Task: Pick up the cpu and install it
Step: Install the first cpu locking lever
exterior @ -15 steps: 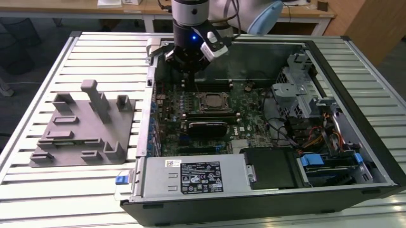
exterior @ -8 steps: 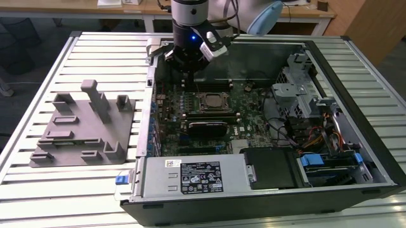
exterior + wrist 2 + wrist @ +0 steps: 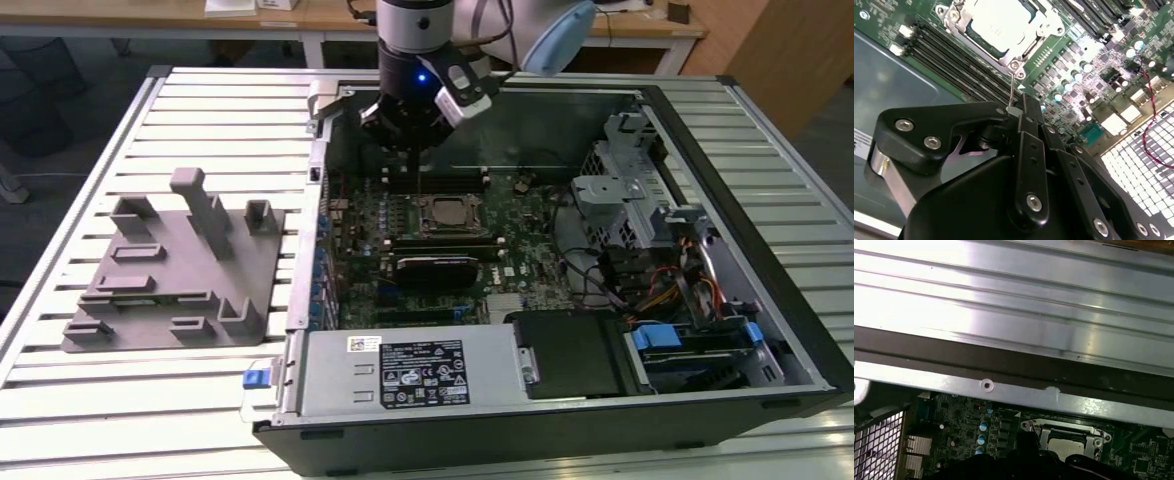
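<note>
So the cpu is already sitting in its socket on the motherboard, silver top facing up, framed by the metal retention bracket. You can see it in both wrist views too: the pale square inside the frame in the second wrist view and a slice of it in the first wrist view. Looks to me like the drop-in part is done, since the chip lies flat and square in there, not cocked on an edge.

The gripper hangs over the open PC case, just behind the socket toward the far wall as the exterior view has it. In the second wrist view its fingers look pressed together, one black link lying right against the other with no gap showing, and nothing between them except that a thin metal wire runs from the socket corner toward the tips. My guess is that's the socket's latch lever, which would explain why the tool is parked off to the side of the chip instead of over it, but I can't tell whether it's actually pinched or just passing in front.

Off on the exterior view's left, the grey plastic fixture sits on the slatted table, well apart from the case.
</note>
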